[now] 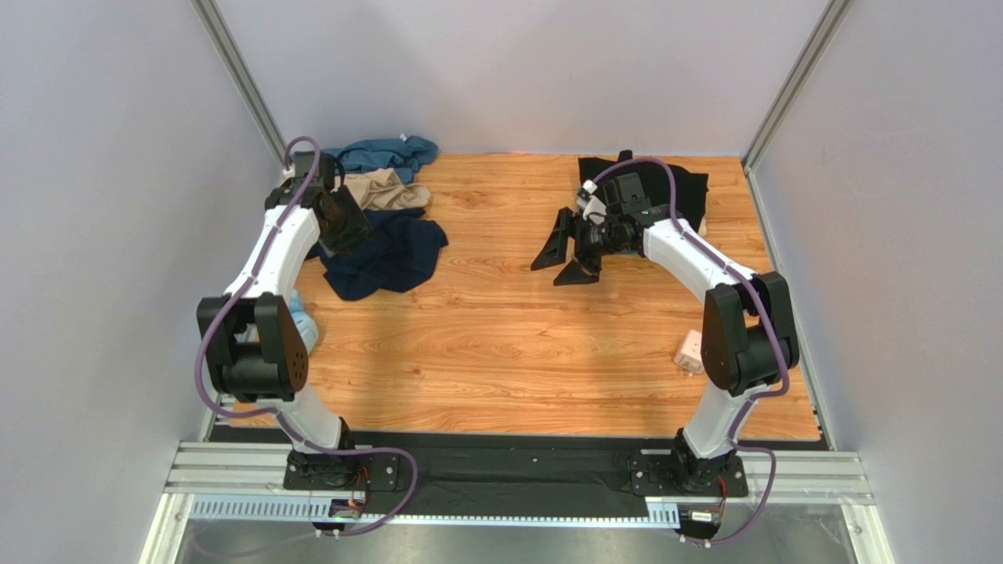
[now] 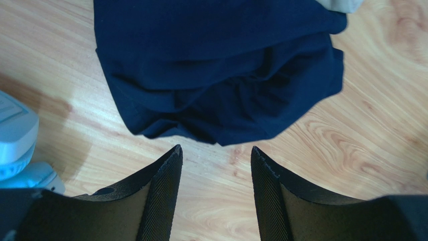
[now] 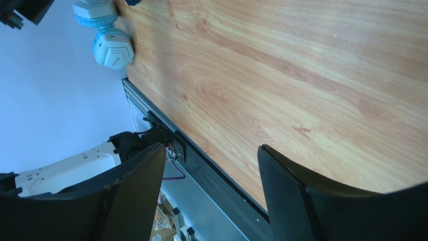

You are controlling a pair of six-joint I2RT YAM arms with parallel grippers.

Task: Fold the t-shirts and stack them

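The left pincer (image 2: pixel 216 148) stands open just before the navy t-shirt (image 2: pixel 221 75); right pincer (image 3: pixel 211 148) open too.

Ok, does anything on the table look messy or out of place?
Yes: the navy t-shirt, tan t-shirt and teal t-shirt lie crumpled, overlapping, at far left, unfolded; black t-shirt sits apart at far right.

Wooden table (image 1: pixel 518 341) holds navy t-shirt (image 1: pixel 383 264), black t-shirt (image 1: pixel 686 188), white cube (image 1: pixel 688 350).

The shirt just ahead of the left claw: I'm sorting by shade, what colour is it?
The shirt is dark navy, clearest in the left wrist view.
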